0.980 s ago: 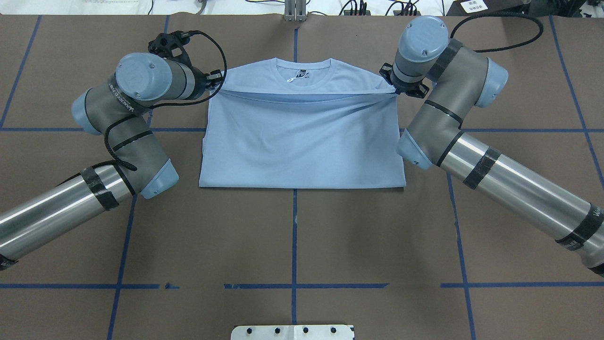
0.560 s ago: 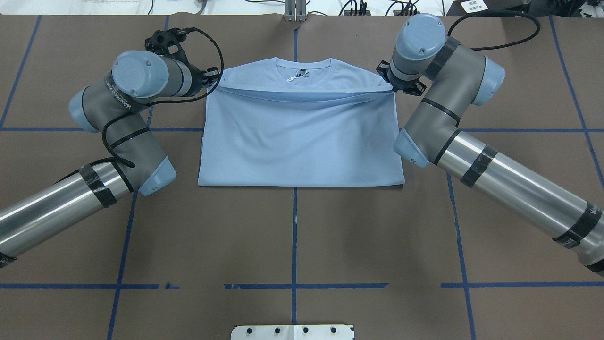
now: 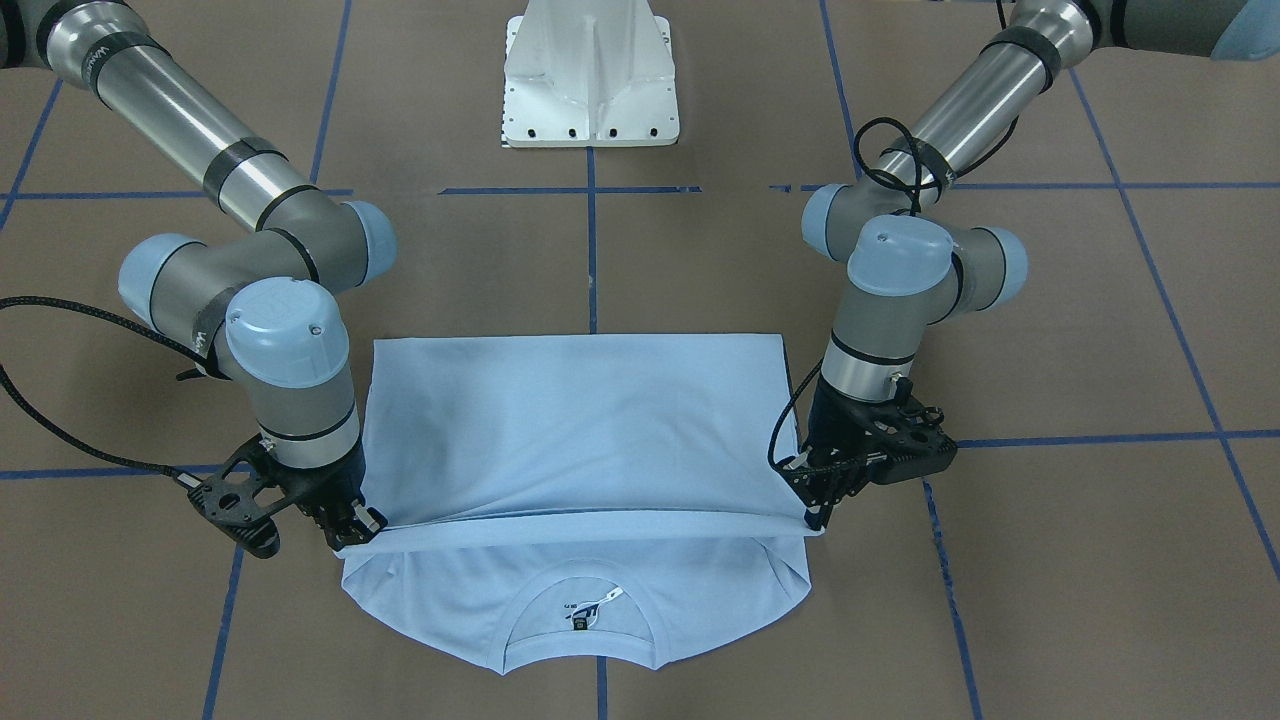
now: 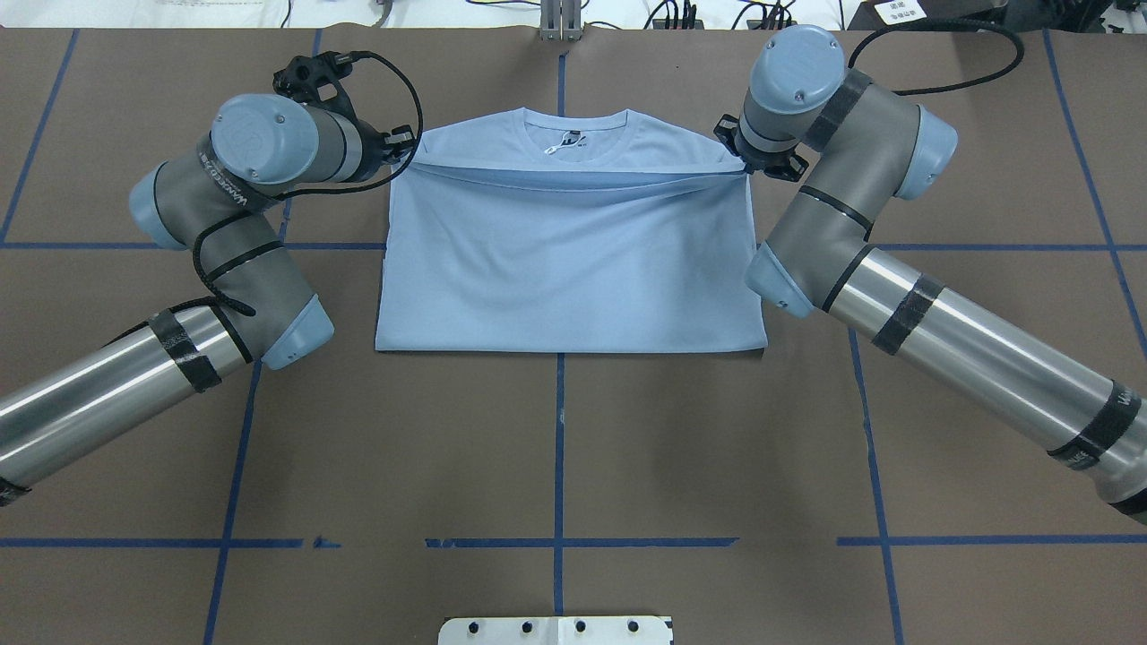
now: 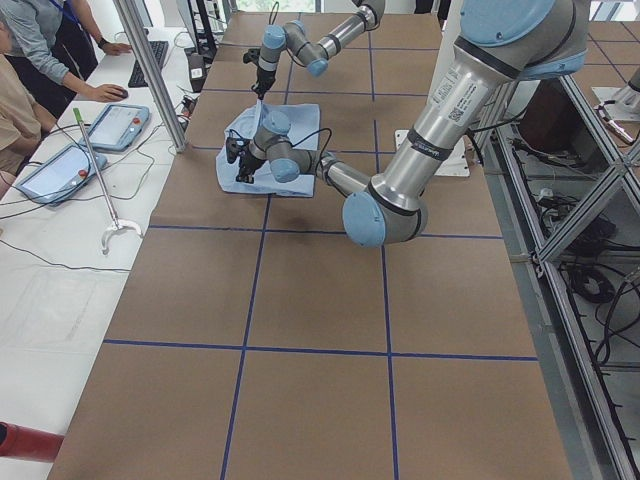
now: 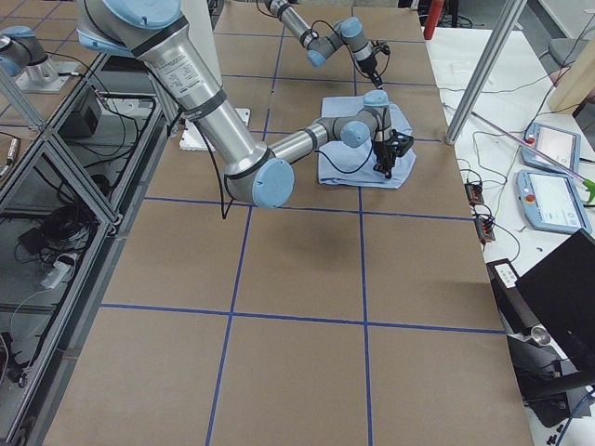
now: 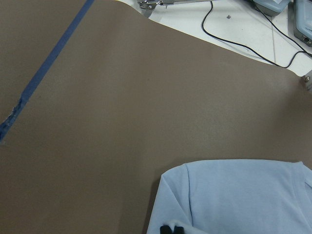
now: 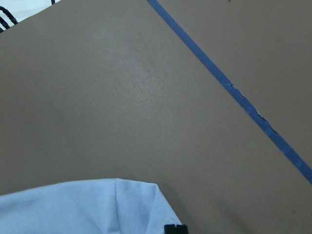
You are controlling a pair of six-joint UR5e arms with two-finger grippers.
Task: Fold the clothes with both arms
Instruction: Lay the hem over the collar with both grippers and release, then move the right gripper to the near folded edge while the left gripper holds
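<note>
Brown paper tabletop (image 4: 556,448) with blue tape grid (image 4: 134,543). Light blue T-shirt (image 4: 564,269) lies flat mid-table, sleeves already tucked in, outline rectangular. Lower hem is doubled up over the body. The fold crease sits on the robot-base side of the fingers; collar (image 3: 580,655) and tag are exposed just beyond them. Left gripper (image 3: 812,512) is clenched on one hem corner, right gripper (image 3: 352,528) clenched on the other. The hem is stretched between them, slightly off the cloth below.

Judged: half-fold nearly done. Left to do: lower hem near collar, let go, maybe one more fold.

Around: white pedestal base (image 3: 590,90); operators (image 5: 40,45) and tablets (image 5: 115,125) past the collar side, well apart. Black cables (image 3: 60,420) hang beside the wrists, the only snag risk I'd flag.
</note>
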